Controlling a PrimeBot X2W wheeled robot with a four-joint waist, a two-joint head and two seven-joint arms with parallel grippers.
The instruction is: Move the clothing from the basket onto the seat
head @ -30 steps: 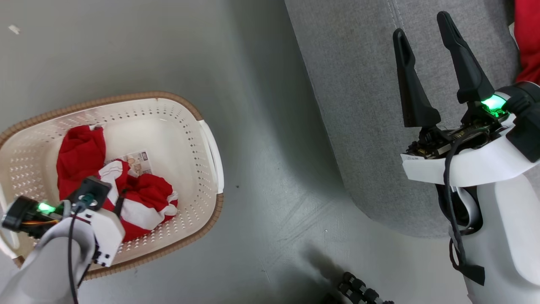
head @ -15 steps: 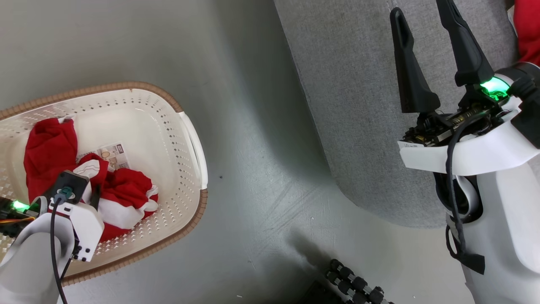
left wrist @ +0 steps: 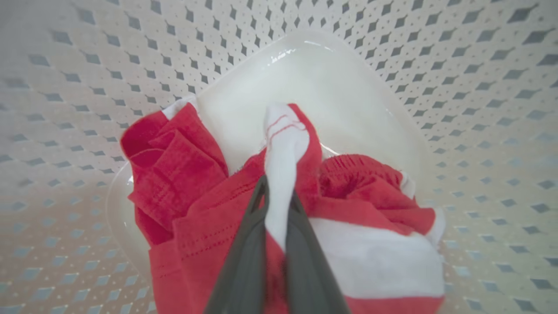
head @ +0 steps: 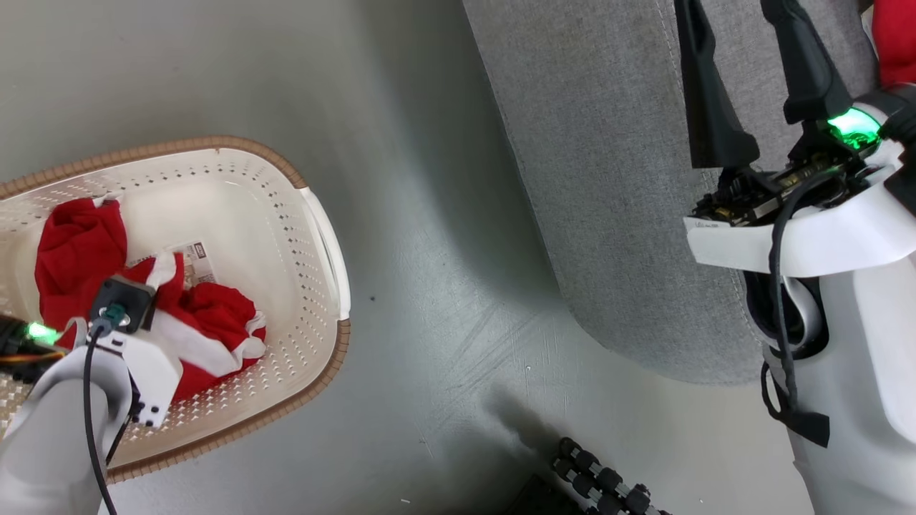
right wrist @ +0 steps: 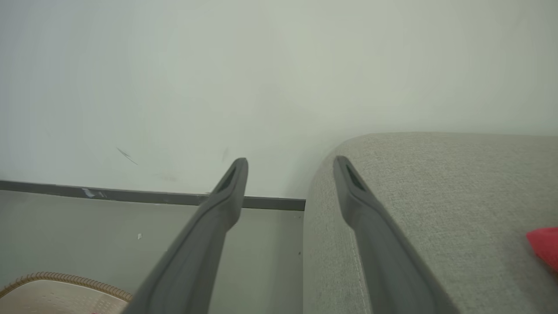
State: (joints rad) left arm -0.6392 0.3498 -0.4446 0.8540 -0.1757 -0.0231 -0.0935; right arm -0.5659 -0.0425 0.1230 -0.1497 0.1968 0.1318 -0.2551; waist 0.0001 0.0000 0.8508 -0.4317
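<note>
Partway, by judgement: red garment [head: 894,43] lies on seat [head: 608,179], 2 o'clock. Clothing [head: 215,322] heaped in basket [head: 286,207], 8 o'clock, not yet lifted; left gripper [left wrist: 279,192] clamped on its white band. Right gripper [right wrist: 290,168] fingers apart, empty.

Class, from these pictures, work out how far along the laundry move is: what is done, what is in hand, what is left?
Done: one red garment lies on the seat. In hand: the left pincer is shut on a white-banded fold of the clothing, down in the basket. Left: lifting that pile out and carrying it over. The right pincer hangs open above the seat.
</note>
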